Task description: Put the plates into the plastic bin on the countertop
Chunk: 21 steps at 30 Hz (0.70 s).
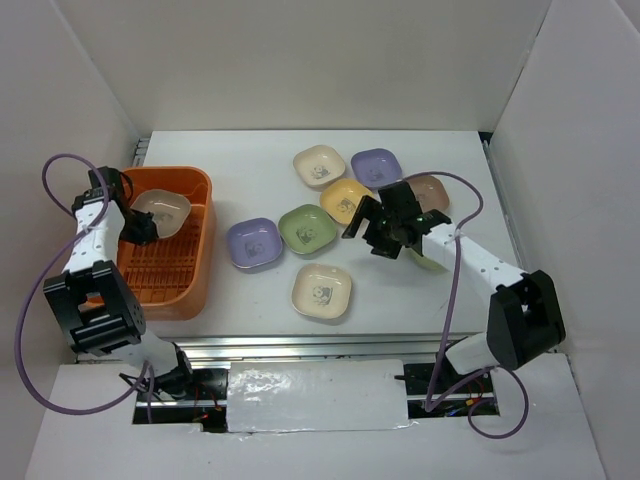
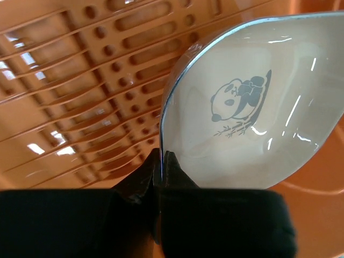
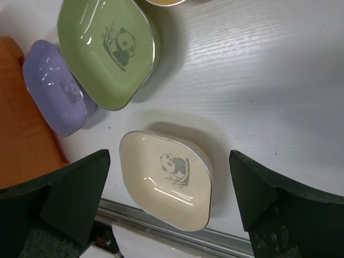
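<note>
Cream panda plate [image 2: 252, 107] was held pinched by the left gripper [image 2: 161, 161] inside the orange bin [image 1: 211, 235], probably not quite down, so a release was called for, while the right gripper [image 3: 169, 188] was aimed wide open at another cream plate [image 3: 161, 201] on the countertop [image 3: 258, 80].

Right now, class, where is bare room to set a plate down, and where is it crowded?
Free: the plastic bin's slatted floor nearer than the cream plate the left end effector holds; the countertop between bin and lavender plate. Crowded: the plates around the right end effector.
</note>
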### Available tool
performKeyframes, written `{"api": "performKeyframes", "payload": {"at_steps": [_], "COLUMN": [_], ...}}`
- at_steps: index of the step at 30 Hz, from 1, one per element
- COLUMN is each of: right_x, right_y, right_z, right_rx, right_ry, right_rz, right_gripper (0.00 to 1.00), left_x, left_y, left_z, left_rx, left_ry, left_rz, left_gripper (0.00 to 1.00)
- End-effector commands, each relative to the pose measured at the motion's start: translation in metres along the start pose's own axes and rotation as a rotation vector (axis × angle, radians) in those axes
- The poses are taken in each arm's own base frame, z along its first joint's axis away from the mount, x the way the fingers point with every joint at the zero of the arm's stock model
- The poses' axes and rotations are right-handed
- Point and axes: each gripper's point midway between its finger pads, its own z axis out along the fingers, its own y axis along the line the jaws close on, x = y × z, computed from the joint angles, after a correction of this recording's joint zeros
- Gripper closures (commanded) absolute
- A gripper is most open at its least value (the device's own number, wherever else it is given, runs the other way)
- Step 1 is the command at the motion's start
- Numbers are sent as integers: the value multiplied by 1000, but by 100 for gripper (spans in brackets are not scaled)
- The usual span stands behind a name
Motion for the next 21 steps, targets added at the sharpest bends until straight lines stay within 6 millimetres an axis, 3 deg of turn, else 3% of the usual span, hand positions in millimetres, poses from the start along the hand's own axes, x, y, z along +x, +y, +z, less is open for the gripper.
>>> {"api": "performKeyframes", "payload": {"at_steps": [1,4,5,7,8,11,12,14,15,17,18,21], "right_x": [6,21,25,35,38,59,54,66,72,80,85,108], "right_y": [1,-4,-5,-5,-6,-5,-9,-13,-18,-20,-25,-38], "right_z": [13,20,20,22,22,26,28,30,30,29,30,32], "right_rx": [-15,7,11,19,28,63,102,145,162,174,187,234], "right_ry": [7,32,36,42,44,75,38,48,51,44,55,98], "right_rz": [-58,-81,-82,-102,-95,-118,-121,-112,-110,-111,-104,-107], "right_gripper": [0,0,0,0,0,0,0,0,0,0,2,12], "left_x": [-11,-9,-7,-6,-1,5,7,10,5,15,28,37], "left_y": [-36,-39,-40,-46,-50,-63,-71,-72,-84,-94,-99,-94], "left_z": [5,15,16,14,10,-11,-26,-45,-67,-98,-108,-132], "left_rx": [128,117,114,118,125,165,198,196,235,258,270,263], "left_ry": [-23,0,11,13,14,-2,-15,-45,-87,-155,-165,-221], "left_rz": [-53,-58,-53,-39,-11,39,60,129,154,264,332,403], "left_gripper": [87,56,38,22,1,1,1,1,1,1,1,1]}}
